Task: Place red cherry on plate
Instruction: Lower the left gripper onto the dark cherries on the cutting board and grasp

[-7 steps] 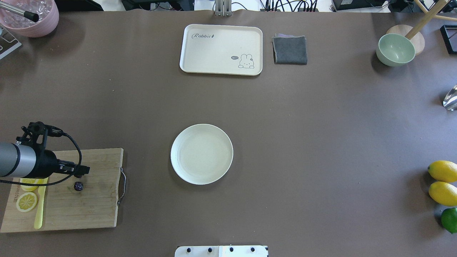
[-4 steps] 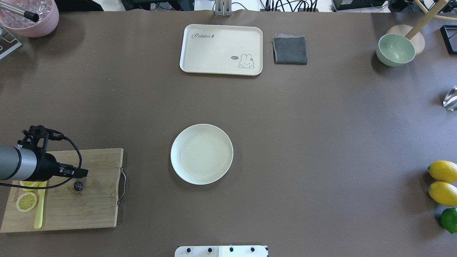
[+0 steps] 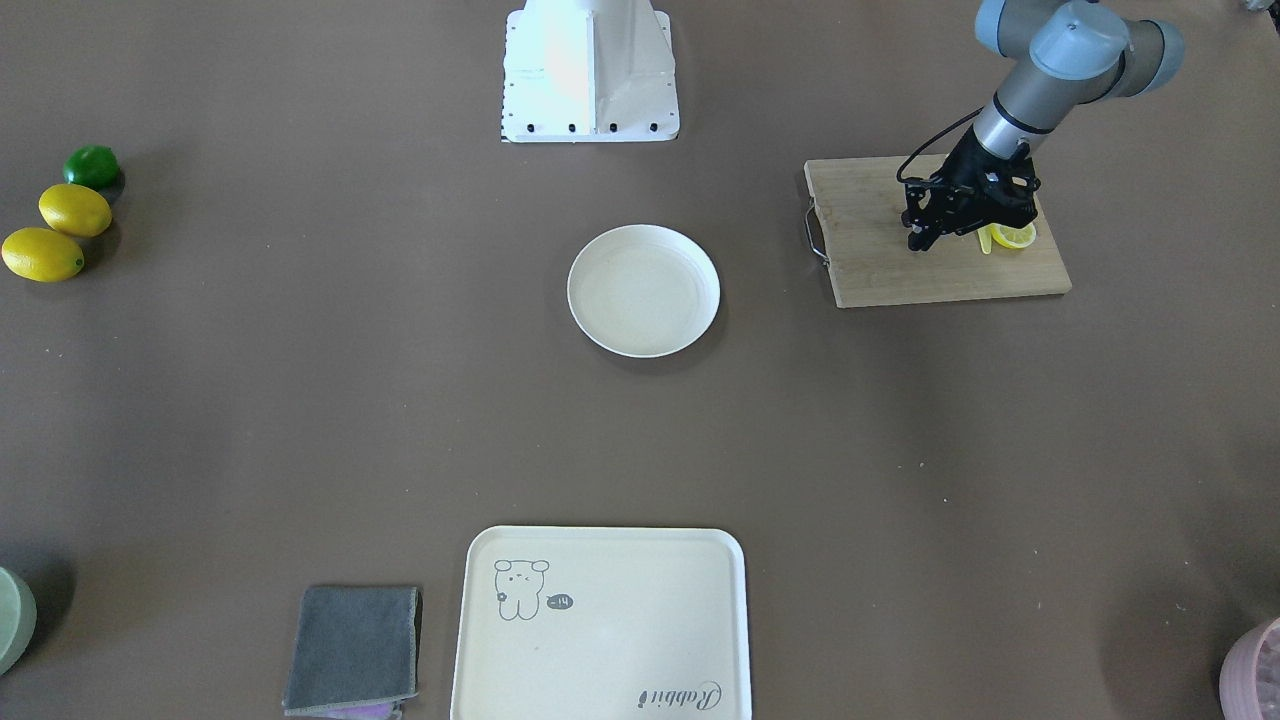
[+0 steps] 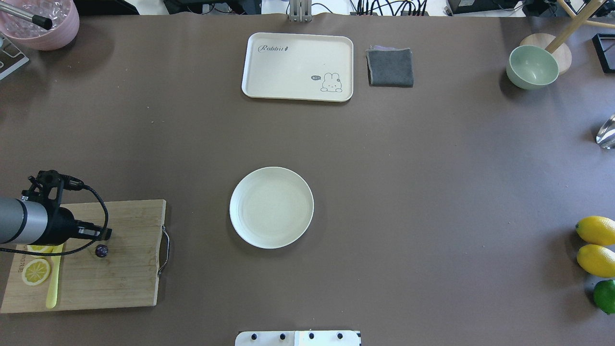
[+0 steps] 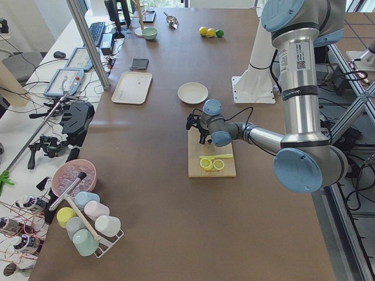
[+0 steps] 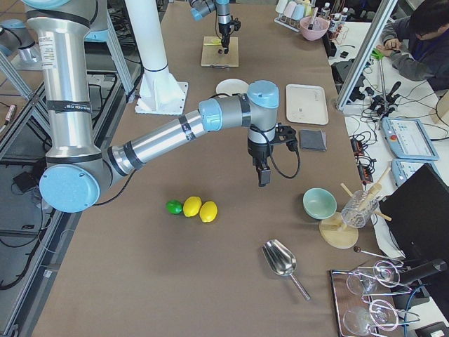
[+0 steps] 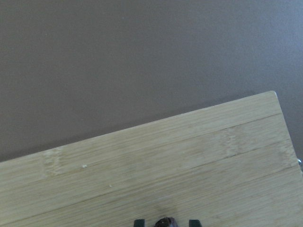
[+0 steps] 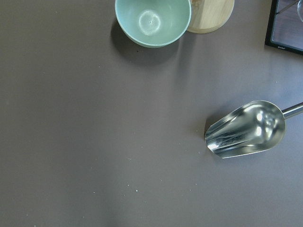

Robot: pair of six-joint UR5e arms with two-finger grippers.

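The red cherry point(image 4: 101, 250) is a tiny dark maroon fruit lying on the wooden cutting board point(image 4: 120, 274) at the table's near left. My left gripper point(image 4: 104, 235) hangs low over it and is closing. In the left wrist view the cherry point(image 7: 164, 222) sits between the two fingertips point(image 7: 138, 222), with a gap on each side. The round cream plate point(image 4: 271, 207) stands bare at the table's middle, well to the right of the board. My right gripper point(image 6: 263, 175) shows only in the exterior right view, hovering above the table's far right; I cannot tell its state.
Lemon slices point(image 4: 36, 271) and a yellow knife point(image 4: 53, 283) share the board. A cream tray point(image 4: 298, 66) and grey cloth point(image 4: 390, 67) lie at the back. A green bowl point(image 4: 532, 66), a metal scoop point(image 8: 246, 128), lemons point(image 4: 596, 230) and a lime point(image 4: 604, 296) sit at the right.
My left gripper has drawn back a little to the left and come closer to the board. The cherry has shifted slightly left.
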